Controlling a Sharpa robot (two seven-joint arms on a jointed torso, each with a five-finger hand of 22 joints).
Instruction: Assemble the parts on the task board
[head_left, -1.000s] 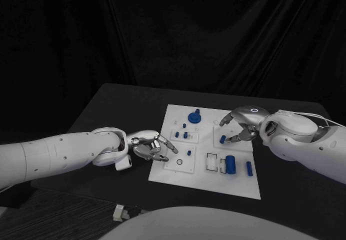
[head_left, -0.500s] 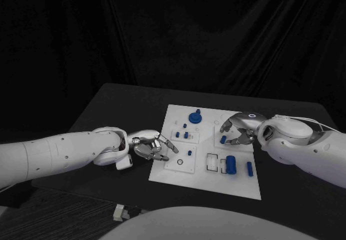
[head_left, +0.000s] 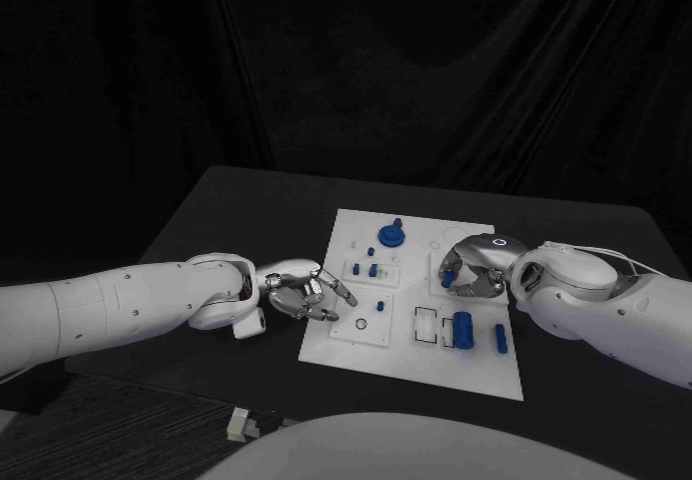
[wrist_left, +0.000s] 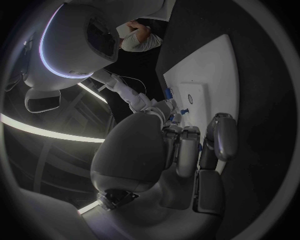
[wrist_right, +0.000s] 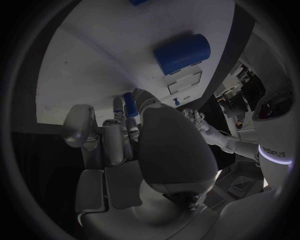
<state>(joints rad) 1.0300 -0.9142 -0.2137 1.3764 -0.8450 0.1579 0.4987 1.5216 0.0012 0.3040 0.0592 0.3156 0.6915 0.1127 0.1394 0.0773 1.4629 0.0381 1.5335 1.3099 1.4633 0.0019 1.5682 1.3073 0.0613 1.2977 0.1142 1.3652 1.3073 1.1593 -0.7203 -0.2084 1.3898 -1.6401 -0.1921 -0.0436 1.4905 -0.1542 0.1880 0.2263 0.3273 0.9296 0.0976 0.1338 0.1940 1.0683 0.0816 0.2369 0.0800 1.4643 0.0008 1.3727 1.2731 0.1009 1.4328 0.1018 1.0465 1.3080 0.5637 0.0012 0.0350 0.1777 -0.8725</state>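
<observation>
Since a second ago the right hand (head_left: 473, 270) has drawn in over the white task board (head_left: 346, 345), fingers curled around a small blue part (wrist_right: 130, 105), likely to seat it. Left hand (head_left: 306, 292) hovers at the board's near-left edge, fingers partly curled with nothing in them. Other blue parts, including a large cylinder (head_left: 462, 327), lie on the board. Black desk (head_left: 231, 210), dark curtains behind.

Black counter (head_left: 231, 215) under dark drapes, white task board (head_left: 411, 365) lying flat at its middle, stopping short of the near edge
</observation>
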